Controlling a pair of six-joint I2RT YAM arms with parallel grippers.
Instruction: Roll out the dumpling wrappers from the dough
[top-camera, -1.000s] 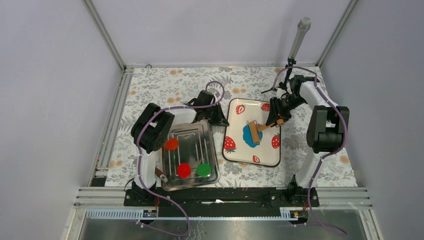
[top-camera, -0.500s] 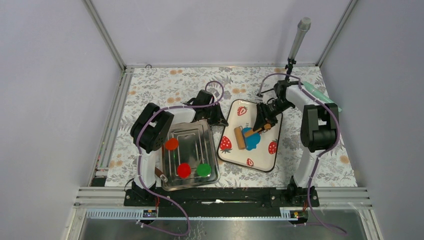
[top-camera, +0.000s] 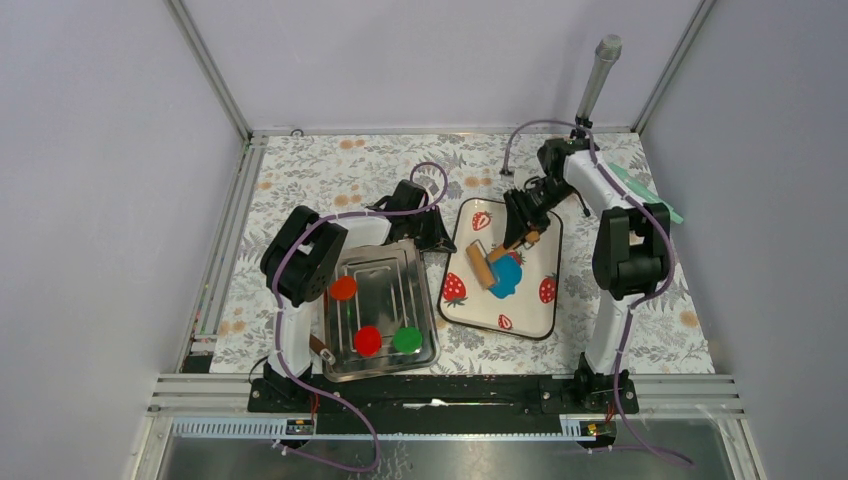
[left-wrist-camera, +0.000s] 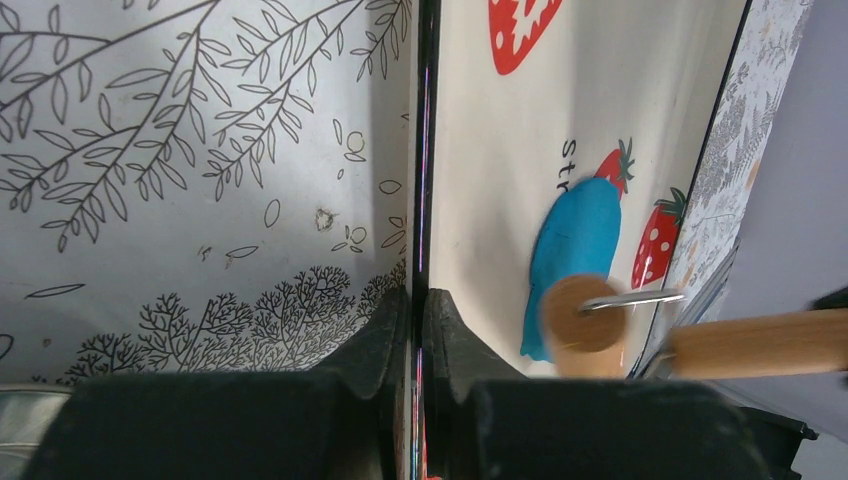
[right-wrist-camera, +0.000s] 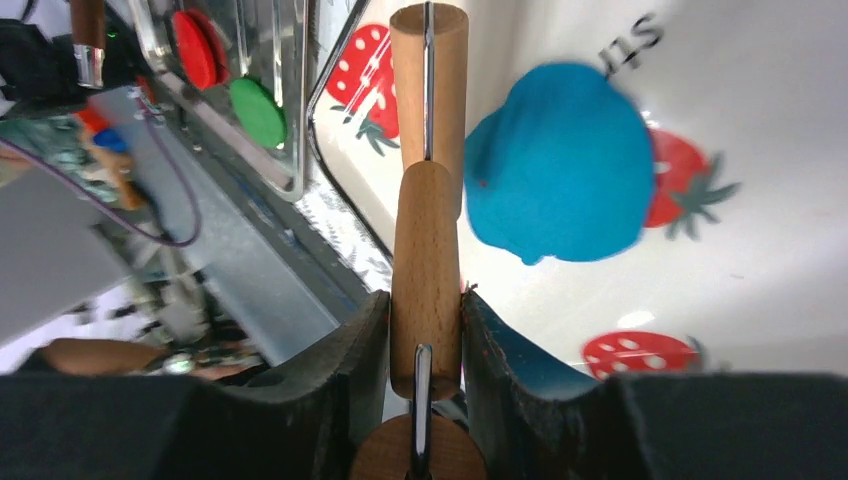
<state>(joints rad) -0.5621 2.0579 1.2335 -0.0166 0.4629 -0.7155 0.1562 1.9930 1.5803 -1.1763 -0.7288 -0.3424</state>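
Observation:
The blue dough (top-camera: 506, 276) lies as a flattened patch on the white strawberry tray (top-camera: 520, 310). My right gripper (top-camera: 522, 230) is shut on the wooden handle (right-wrist-camera: 427, 250) of a small rolling pin. The pin's barrel (top-camera: 480, 265) is held above the tray near the dough's left edge. In the right wrist view the barrel (right-wrist-camera: 428, 80) lies just left of the dough (right-wrist-camera: 560, 165). My left gripper (top-camera: 437, 237) is shut on the tray's left rim (left-wrist-camera: 421, 200). In the left wrist view the dough (left-wrist-camera: 580, 245) shows beyond the barrel's end (left-wrist-camera: 583, 313).
A steel tray (top-camera: 380, 250) sits left of the strawberry tray and holds an orange disc (top-camera: 344, 288), a red disc (top-camera: 368, 340) and a green disc (top-camera: 407, 339). A grey pole (top-camera: 600, 75) stands at the back right. Frame rails border the floral mat.
My right arm has swept the rolling pin leftward across the dough to its left edge. The strawberry tray has turned slightly. The left arm has held still.

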